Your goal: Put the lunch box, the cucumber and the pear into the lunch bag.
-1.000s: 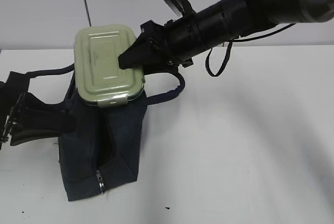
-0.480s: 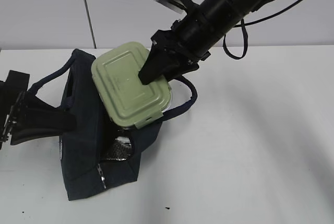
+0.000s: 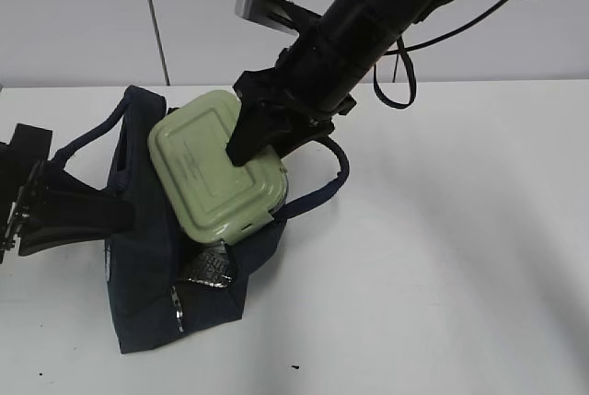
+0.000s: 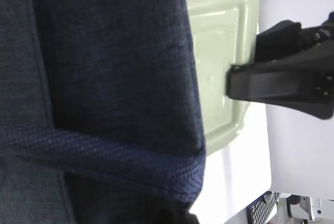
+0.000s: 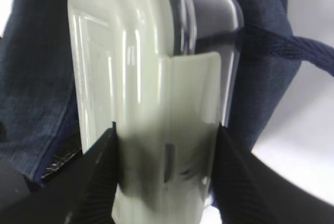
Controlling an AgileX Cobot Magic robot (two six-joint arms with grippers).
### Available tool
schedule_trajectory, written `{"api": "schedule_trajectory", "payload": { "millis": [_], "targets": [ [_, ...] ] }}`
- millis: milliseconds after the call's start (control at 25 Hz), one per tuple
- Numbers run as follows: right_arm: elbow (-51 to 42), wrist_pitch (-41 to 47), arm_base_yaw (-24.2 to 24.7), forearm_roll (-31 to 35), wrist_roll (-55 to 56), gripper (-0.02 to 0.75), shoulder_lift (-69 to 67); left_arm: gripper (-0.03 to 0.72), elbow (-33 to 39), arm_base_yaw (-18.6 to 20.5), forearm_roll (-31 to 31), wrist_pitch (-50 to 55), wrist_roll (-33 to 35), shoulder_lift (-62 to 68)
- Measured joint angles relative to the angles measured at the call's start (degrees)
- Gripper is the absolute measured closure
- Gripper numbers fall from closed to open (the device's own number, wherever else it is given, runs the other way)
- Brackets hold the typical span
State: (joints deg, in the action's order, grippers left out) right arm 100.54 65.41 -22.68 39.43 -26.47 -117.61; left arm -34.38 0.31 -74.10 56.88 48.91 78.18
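White table [image 3: 460,248], lunch box [image 3: 207,174] seemingly clamped in right gripper [image 3: 253,137]

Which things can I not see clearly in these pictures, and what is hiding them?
- Cucumber and pear: in no view; whether they are inside the lunch bag cannot be told.
- Bag interior: the lunch box covers most of the opening in the exterior view.
- Left gripper: cut off by the left edge in the exterior view; in the left wrist view the bag fabric fills the left part of the picture.
- Right gripper: fingers partly cut off by the bottom edge of the right wrist view.
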Motion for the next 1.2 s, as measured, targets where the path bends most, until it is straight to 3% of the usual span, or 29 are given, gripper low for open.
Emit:
{"api": "schedule_trajectory", "payload": {
  "millis": [440, 1200],
  "targets": [
    [0.12, -1.21, -0.99, -2.74, 4.68, 0.340, -3.32, 0.703, 0.00, 0.00, -0.04, 1.29, 0.00, 0.00],
    [6.74, -2.29, -5.18, 8.10, 3.02, 0.340, -7.97, 0.703, 0.00, 0.00, -0.41, 1.67, 0.00, 0.00]
  ]
}}
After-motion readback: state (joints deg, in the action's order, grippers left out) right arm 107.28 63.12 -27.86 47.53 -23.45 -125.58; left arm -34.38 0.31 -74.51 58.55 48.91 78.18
